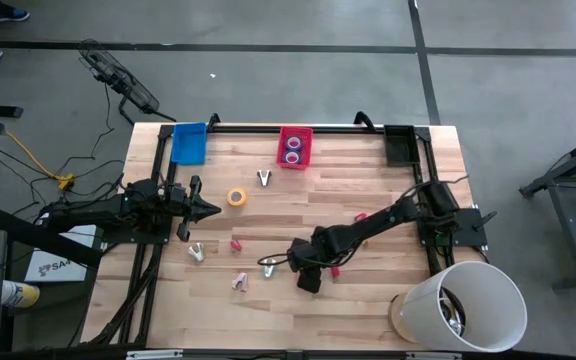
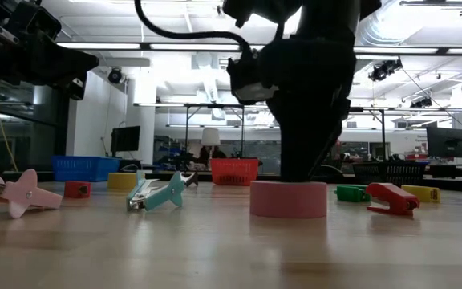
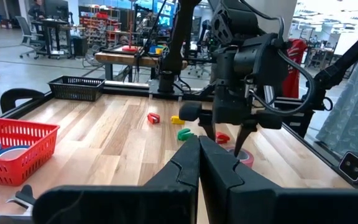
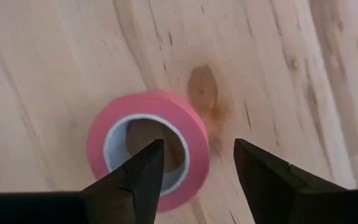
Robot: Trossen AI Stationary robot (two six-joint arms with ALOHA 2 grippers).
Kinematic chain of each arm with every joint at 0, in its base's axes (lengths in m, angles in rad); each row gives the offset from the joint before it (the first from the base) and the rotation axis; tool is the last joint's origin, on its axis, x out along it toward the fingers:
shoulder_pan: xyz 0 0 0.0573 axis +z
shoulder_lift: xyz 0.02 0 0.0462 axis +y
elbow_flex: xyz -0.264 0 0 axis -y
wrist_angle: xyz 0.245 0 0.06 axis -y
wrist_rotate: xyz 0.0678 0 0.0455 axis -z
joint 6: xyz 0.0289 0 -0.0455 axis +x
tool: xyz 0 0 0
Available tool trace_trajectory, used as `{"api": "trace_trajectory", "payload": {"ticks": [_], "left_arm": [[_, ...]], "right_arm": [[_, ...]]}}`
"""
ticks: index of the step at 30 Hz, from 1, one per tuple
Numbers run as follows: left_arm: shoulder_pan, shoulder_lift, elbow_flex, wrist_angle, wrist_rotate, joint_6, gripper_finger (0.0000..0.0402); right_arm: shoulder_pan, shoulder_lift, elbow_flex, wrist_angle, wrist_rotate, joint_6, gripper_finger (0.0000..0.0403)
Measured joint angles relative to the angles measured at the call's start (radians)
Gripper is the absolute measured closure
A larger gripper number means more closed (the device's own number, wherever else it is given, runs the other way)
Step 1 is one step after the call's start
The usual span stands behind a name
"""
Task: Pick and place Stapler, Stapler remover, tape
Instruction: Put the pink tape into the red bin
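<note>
1. Over on the left side of the wooden table (image 1: 368,180), the left gripper (image 1: 211,208) waits well above the wood. Its two dark fingers (image 3: 188,165) are pressed together at the tips. It holds nothing.
2. Near the far edge sits a blue basket (image 1: 189,142). I cannot see anything inside it.
3. Just past the left gripper's tips lies the yellow tape (image 1: 236,197), flat on the wood.
4. Closer to the near edge lie some small staple removers. A pink stapler remover (image 2: 10,193) is the one farthest left in the low view. A teal stapler remover (image 2: 160,193) lies a bit further right.
5. At the far edge, the red basket (image 1: 295,146) holds two blue tape rolls (image 1: 293,149) with white middles.
6. Next comes the right gripper (image 4: 194,165). It hangs over the pink tape (image 4: 146,149), which lies flat near the near edge of the table. The fingers are spread apart. One finger is over the hole in the roll and the other is outside the pink wall. They are not squeezing the roll.
7. A small red stapler (image 2: 393,197) lies just beside the pink tape. A tiny green piece (image 2: 350,193) and a yellow piece (image 2: 421,193) sit near it.
8. Far to the right, a white bucket (image 1: 465,305) stands at the near corner.
</note>
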State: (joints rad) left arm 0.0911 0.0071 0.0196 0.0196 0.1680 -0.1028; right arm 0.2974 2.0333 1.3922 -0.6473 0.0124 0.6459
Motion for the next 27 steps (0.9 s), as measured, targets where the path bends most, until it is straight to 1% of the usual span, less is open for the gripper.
{"api": "trace_trajectory", "payload": {"ticks": [4,11,16,20,27], "left_arm": [[0.0,0.0,0.0,0.0,-0.001,0.0,0.0401],[0.0,0.0,0.0,0.0,-0.003,0.0,0.0401],[0.0,0.0,0.0,0.0,-0.002,0.0,0.0401],[0.0,0.0,0.0,0.0,-0.003,0.0,0.0401],[0.0,0.0,0.0,0.0,-0.003,0.0,0.0401]], "right_arm": [[0.0,0.016,0.001,-0.002,-0.022,-0.016,0.0249],[-0.012,0.018,0.002,-0.015,-0.053,-0.057,0.0322],[-0.041,0.01,0.0,-0.027,-0.117,-0.106,0.0369],[-0.064,0.005,-0.001,-0.042,-0.142,-0.133,0.037],[-0.126,-0.021,-0.001,-0.065,-0.134,-0.169,0.0364]]}}
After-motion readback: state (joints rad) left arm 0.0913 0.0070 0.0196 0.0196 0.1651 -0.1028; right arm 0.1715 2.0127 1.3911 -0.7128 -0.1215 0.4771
